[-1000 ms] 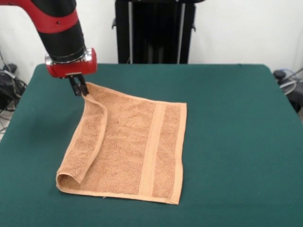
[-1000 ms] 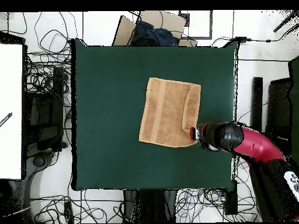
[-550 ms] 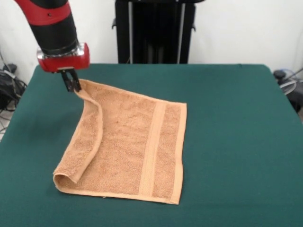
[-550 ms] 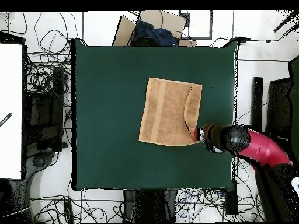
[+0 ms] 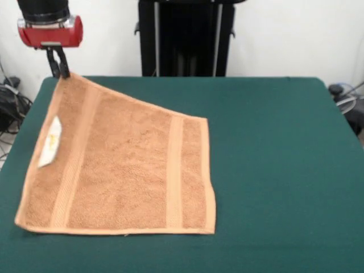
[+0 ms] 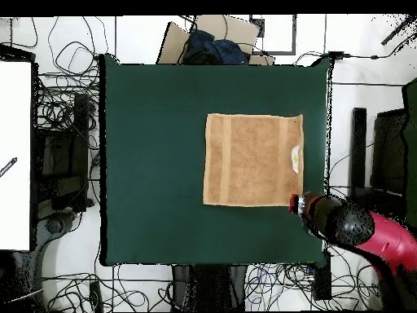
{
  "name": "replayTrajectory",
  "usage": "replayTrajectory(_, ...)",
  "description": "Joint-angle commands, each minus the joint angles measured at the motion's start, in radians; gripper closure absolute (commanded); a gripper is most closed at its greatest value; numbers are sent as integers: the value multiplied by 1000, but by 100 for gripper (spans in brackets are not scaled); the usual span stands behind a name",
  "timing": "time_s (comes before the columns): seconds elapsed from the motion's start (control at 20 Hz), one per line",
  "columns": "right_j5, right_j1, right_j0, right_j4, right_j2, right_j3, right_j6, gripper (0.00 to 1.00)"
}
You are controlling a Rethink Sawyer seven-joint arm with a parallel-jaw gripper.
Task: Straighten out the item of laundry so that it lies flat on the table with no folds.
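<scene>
While your jaws [image 5: 58, 71] [image 6: 295, 202] pinch one corner of the towel [image 5: 122, 162] [image 6: 252, 160], you can see that corner raised a little off the table [image 5: 273, 148] [image 6: 155, 147], with the cloth sloping down and away from them. Below and out from the jaws, the towel lies opened in a single layer, with no fold showing in either view. Just under the held corner, along the edge that runs away from the jaws, you can see the small white label [image 5: 51, 142] [image 6: 295, 157] facing up beside one woven band. A second woven band runs near the edge farthest from the jaws. From overhead, you find the towel on the half of the table nearer the arm, the held corner close to the table's side edge.
</scene>
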Motion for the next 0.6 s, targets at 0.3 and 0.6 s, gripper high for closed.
replayTrajectory(0.3,-108,-62,-17,-35,29,161,40,0)
replayTrajectory(0.6,-157,-54,-15,-48,25,177,58,0)
